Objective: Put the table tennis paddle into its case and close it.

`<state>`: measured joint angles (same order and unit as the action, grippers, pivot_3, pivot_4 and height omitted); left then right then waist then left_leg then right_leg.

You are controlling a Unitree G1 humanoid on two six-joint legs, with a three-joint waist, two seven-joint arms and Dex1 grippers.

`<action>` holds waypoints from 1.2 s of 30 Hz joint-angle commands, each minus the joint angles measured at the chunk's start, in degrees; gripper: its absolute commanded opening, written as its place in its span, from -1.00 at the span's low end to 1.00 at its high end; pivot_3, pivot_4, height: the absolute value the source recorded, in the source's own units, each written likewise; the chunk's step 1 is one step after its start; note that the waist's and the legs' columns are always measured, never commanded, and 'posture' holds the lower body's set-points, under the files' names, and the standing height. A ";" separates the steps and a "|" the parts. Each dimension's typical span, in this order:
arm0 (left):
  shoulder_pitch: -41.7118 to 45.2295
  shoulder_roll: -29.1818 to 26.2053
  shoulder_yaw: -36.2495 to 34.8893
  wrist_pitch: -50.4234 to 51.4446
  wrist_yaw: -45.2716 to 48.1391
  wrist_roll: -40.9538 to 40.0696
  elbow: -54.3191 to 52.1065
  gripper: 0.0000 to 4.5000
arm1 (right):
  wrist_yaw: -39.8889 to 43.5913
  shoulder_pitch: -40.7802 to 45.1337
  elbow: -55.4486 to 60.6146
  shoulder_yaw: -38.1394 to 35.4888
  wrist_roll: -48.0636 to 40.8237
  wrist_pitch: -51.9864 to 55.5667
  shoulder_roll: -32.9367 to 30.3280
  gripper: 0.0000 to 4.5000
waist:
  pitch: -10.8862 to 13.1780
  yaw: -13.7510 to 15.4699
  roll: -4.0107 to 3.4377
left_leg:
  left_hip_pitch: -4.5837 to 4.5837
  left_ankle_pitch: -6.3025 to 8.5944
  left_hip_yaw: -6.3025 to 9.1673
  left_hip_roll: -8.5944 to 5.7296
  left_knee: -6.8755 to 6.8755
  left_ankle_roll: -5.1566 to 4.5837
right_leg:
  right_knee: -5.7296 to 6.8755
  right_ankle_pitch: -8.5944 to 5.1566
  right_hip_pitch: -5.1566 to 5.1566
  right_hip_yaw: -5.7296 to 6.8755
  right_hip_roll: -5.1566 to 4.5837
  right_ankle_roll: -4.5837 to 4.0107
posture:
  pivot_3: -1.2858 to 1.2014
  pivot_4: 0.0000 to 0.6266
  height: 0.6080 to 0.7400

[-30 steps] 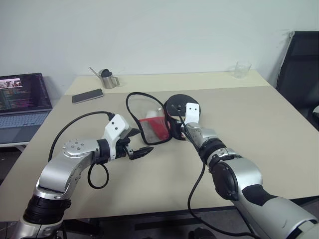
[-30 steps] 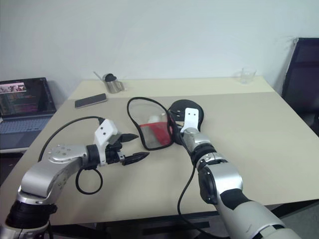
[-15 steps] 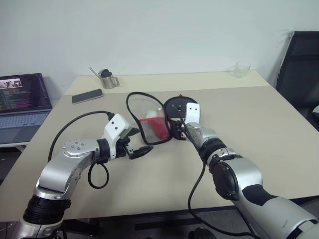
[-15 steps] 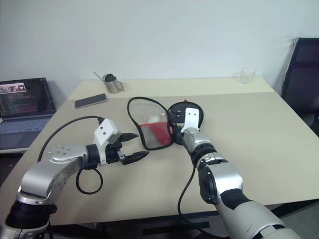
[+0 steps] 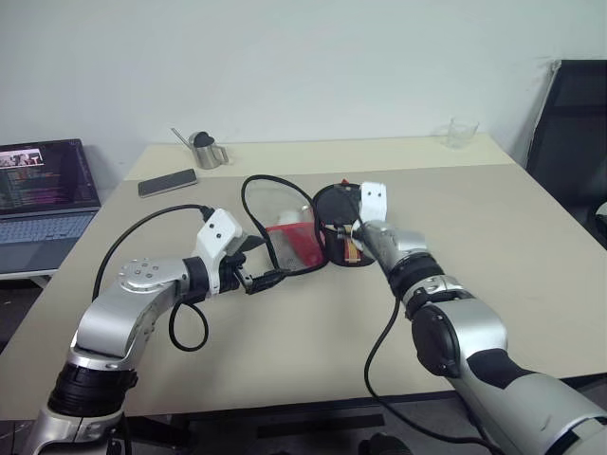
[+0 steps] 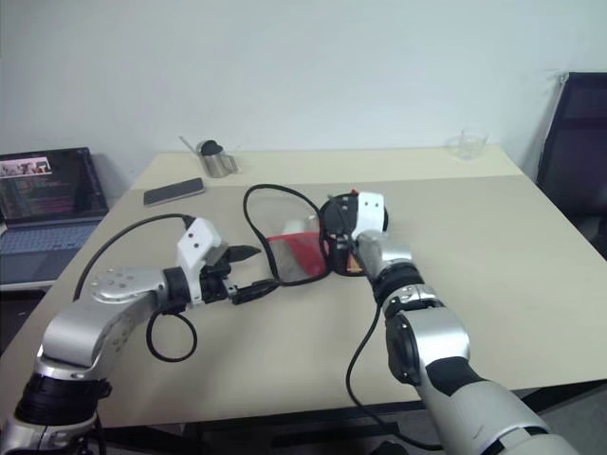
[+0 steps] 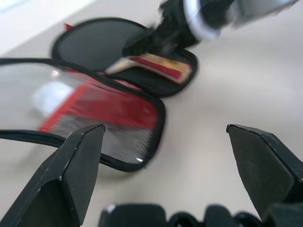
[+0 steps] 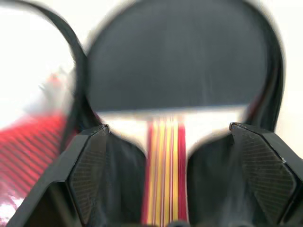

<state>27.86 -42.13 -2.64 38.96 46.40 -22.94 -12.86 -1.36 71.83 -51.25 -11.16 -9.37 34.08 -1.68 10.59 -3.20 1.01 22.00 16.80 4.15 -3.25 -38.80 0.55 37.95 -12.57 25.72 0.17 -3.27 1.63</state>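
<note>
Paddle [image 7: 156, 64]: laid in the black half of the case [image 5: 285, 223], mid-counter, handle toward the near side, dark face seated in the rounded end. Case lid: swung open to the left, red mesh panel up, edge resting on the counter [image 5: 493, 218]. Right pincer [image 8: 165, 189]: spread wide, nothing held, poised just over the handle. Left pincer [image 5: 258, 278]: fully spread, empty, set near the lid's near edge, apart from it. Progress, as judged: insertion appears done; lid is yet to be folded over and the zip run round. Also listed at the far-left side: phone [image 5: 167, 182], metal cup [image 5: 203, 150].
</note>
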 commanded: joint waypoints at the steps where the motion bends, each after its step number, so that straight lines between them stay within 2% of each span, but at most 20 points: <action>1: 1.82 -1.34 -3.82 -2.42 -0.04 0.28 4.43 1.00 | 12.66 -5.82 21.86 5.63 -2.52 12.08 -7.78 0.99 | -0.02 0.30 0.02 | 0.02 0.01 0.02 0.00 0.01 -0.02 | -0.03 0.00 0.00 0.03 0.00 0.00 | 0.03 -0.52 1.00; 4: 3.65 -2.51 -4.36 -1.94 -0.46 1.30 10.40 1.00 | 27.64 -12.67 34.92 9.44 -8.00 18.56 -16.93 0.99 | -0.02 0.86 0.02 | 0.02 0.08 0.14 -0.02 0.01 -0.15 | -0.19 0.00 -0.12 0.25 0.01 0.01 | 0.03 -0.52 1.00; 5: 4.07 -2.76 -4.26 -1.83 -0.49 1.54 11.68 1.00 | 30.21 -13.93 37.11 9.97 -9.18 19.74 -18.61 0.99 | -0.02 0.95 0.02 | 0.01 0.11 0.14 -0.03 0.00 -0.19 | -0.23 0.00 -0.17 0.29 0.04 0.01 | 0.03 -0.52 1.00; 9: 8.24 -2.06 -1.33 -2.74 -2.65 5.69 20.79 1.00 | 46.58 -21.76 47.18 14.51 -12.57 18.26 -30.37 0.99 | -0.01 1.14 0.02 | -0.05 0.14 0.08 -0.03 -0.03 -0.24 | -0.15 0.00 -0.18 0.40 0.06 0.02 | 0.03 -0.52 1.00; 12: 10.58 -0.79 0.05 -3.53 -2.84 7.41 24.57 1.00 | 50.68 -23.78 50.68 15.01 -13.55 15.55 -32.53 0.99 | -0.01 0.78 0.03 | -0.16 0.14 -0.01 -0.01 -0.07 -0.25 | -0.04 0.00 -0.21 0.37 0.08 0.03 | 0.03 -0.52 1.00; 14: 12.51 0.61 1.20 -3.91 -3.08 8.52 27.64 1.00 | 54.55 -25.56 54.62 12.61 -16.84 13.27 -32.94 0.99 | -0.02 0.89 0.04 | -0.19 0.13 -0.02 0.01 -0.07 -0.24 | -0.01 0.01 -0.21 0.34 0.06 0.04 | 0.03 -0.52 1.00; 17: 15.13 2.28 3.39 -4.91 -3.51 10.97 32.42 1.00 | 56.23 -27.05 56.63 11.80 -17.70 11.17 -33.77 0.99 | -0.02 1.07 0.04 | -0.18 0.13 0.05 0.02 -0.11 -0.23 | -0.01 0.01 -0.24 0.39 0.05 0.04 | 0.03 -0.52 1.00; 20: 18.63 4.88 4.97 -4.78 -5.17 13.13 38.40 0.74 | 56.99 -27.57 57.89 10.85 -18.86 10.59 -34.66 1.00 | -0.02 1.63 0.06 | -0.17 0.12 0.10 -0.06 -0.16 -0.21 | -0.05 0.01 -0.29 0.41 0.00 0.04 | 0.03 -0.52 1.00; 24: 21.30 7.30 6.37 -4.38 -8.91 16.56 44.74 0.09 | 57.82 -27.47 60.05 9.49 -21.24 11.62 -35.48 1.00 | -0.02 1.70 0.07 | -0.13 0.08 0.13 -0.08 -0.16 -0.14 | -0.09 0.02 -0.28 0.40 -0.03 0.06 | 0.03 -0.52 1.00; 31: 21.35 12.26 6.26 -4.86 -8.29 16.19 43.67 -0.99 | 55.91 -27.56 59.94 10.56 -19.62 10.94 -36.46 1.00 | -0.02 1.69 0.07 | -0.08 0.05 0.15 -0.08 -0.15 -0.08 | -0.14 0.02 -0.28 0.35 -0.13 0.06 | 0.03 -0.52 1.00; 36: 21.63 15.27 6.25 -3.29 -6.25 14.61 39.19 -0.99 | 55.20 -27.47 59.81 10.34 -19.28 10.79 -36.49 1.00 | -0.02 1.69 0.08 | -0.07 0.05 0.14 -0.10 -0.15 -0.07 | -0.13 0.02 -0.28 0.34 -0.14 0.06 | 0.03 -0.52 1.00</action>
<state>47.88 -26.97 4.33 35.58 39.52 -6.96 30.19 53.98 43.70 7.05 0.61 -28.27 45.85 -37.29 10.57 -1.51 1.09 21.93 16.85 4.30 -3.35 -38.95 0.49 37.81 -12.55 25.44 0.51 -3.42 1.69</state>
